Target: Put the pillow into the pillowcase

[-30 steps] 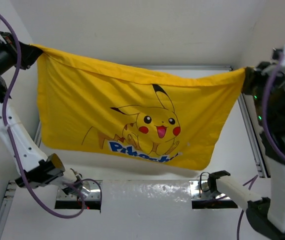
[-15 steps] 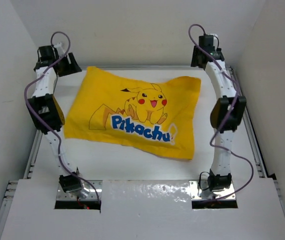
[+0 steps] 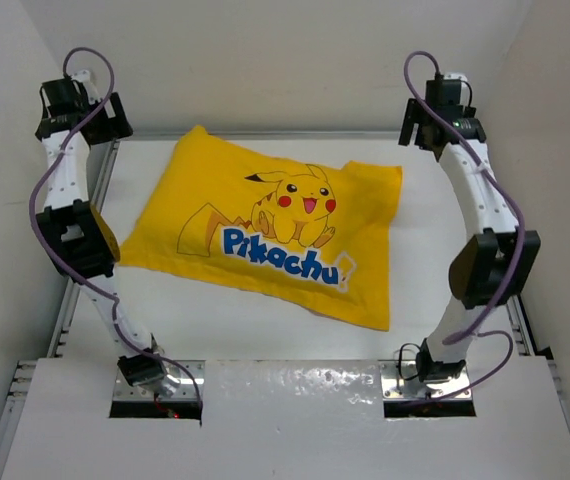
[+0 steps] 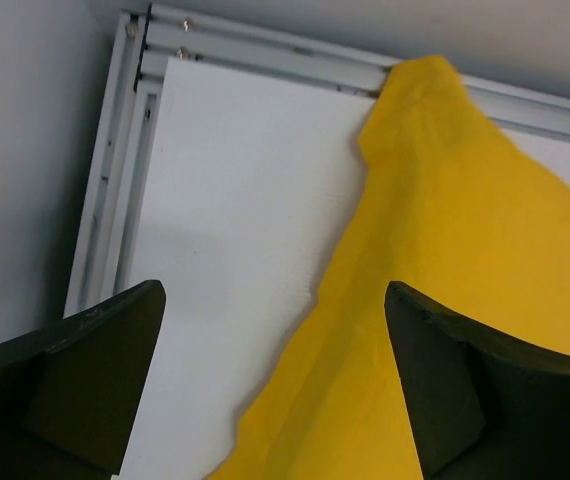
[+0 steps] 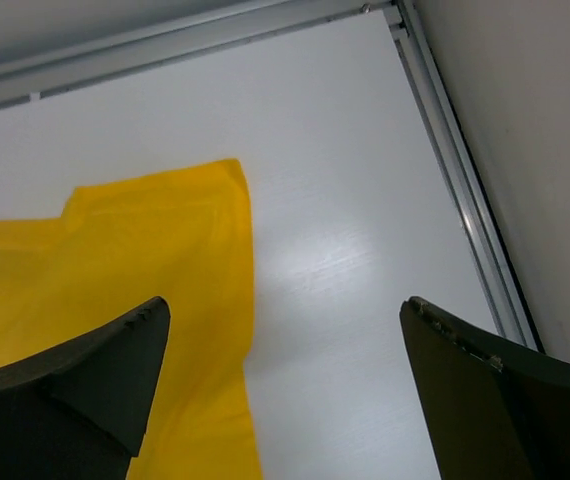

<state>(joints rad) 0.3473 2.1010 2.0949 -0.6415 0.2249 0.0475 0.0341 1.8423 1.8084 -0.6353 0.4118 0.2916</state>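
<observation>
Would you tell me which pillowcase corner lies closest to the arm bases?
The near-right corner of the pillowcase, below the exclamation mark; the others lie farther back.

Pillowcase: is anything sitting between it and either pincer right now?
Nothing visible. The pillowcase lies on the table. The left pincer and right pincer hang open above its far corners, with only bare tabletop and yellow cloth beneath them.

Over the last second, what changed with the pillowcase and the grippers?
Both the left gripper and right gripper opened and released the corners of the pillowcase; it dropped from hanging stretched between them to lying on the table. Its Pikachu print still faces the overhead camera.
</observation>
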